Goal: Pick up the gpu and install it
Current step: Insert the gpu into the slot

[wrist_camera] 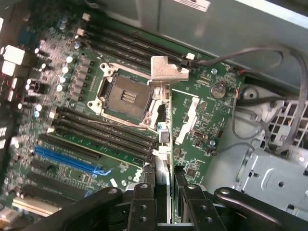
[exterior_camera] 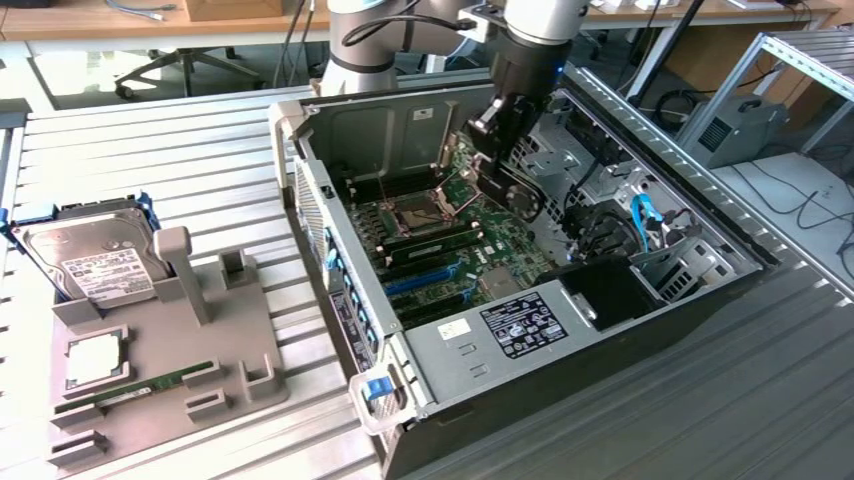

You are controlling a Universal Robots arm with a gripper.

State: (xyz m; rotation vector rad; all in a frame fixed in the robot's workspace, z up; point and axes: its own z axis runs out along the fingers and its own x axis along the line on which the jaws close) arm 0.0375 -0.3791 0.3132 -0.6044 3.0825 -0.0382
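Slat table (exterior_camera: 160,135): PC case (exterior_camera: 461,350), grey jig (exterior_camera: 247,355).

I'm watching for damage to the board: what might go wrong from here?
The gpu, pinched edge-on in the gripper, hangs beside the open CPU socket; a drift could scrape its pins. It is not yet lined up with the blue slot, so pressing down might jam. Loose grey cables nearby could snag the bracket.

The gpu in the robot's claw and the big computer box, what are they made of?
The gpu, seen edge-on, is probably a stiff circuit board. Its bracket looks like bare silvery metal, since it shines and is bent sharply. The computer case is likely sheet metal with a matte gray finish, judging by its thin flat walls and folded edges.
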